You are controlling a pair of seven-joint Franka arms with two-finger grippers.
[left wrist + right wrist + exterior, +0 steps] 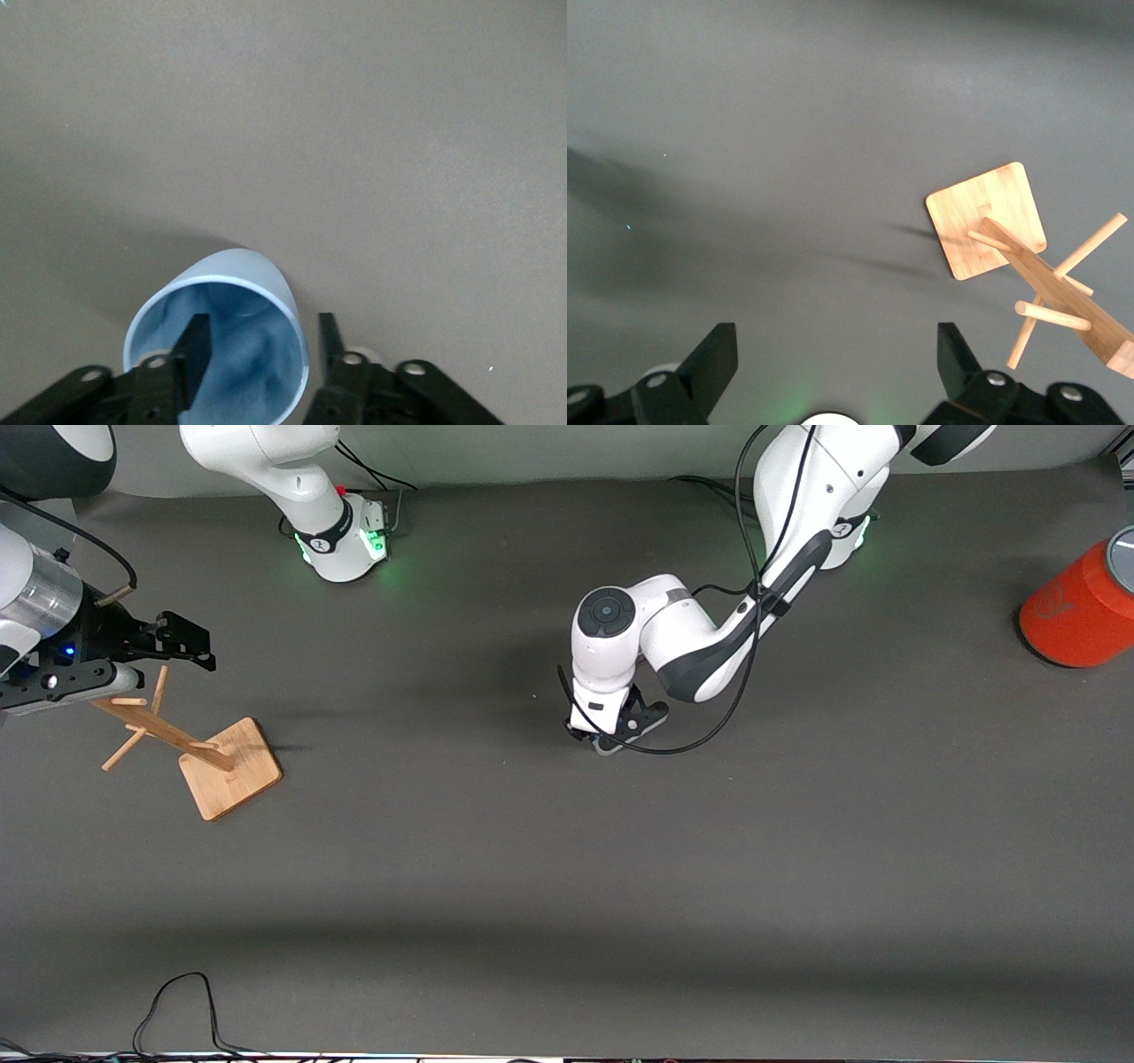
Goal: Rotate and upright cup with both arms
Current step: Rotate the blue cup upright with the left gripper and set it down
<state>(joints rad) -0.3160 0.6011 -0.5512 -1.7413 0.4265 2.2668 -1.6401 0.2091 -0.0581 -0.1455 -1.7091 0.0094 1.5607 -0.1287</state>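
A: How should the left gripper point(259, 350) take the cup point(220, 341)?
B: One of its fingers point(197, 341) sits inside the rim, the other outside, not yet pinching; close on the wall squarely; the cup lies mid-surface point(532, 868).
A: And the front view?
B: It hides the cup; it shows the right gripper point(835, 359), fingers spread, waiting over the wooden rack point(190, 748).

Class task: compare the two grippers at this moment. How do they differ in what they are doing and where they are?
The left gripper straddles the rim of the pale-blue cup, one finger inside and one outside; the right gripper holds nothing, its fingers spread wide. The left gripper sits low at mid-table; the right gripper hangs beside the wooden rack, at the right arm's end, waiting. Both are black two-finger grippers.
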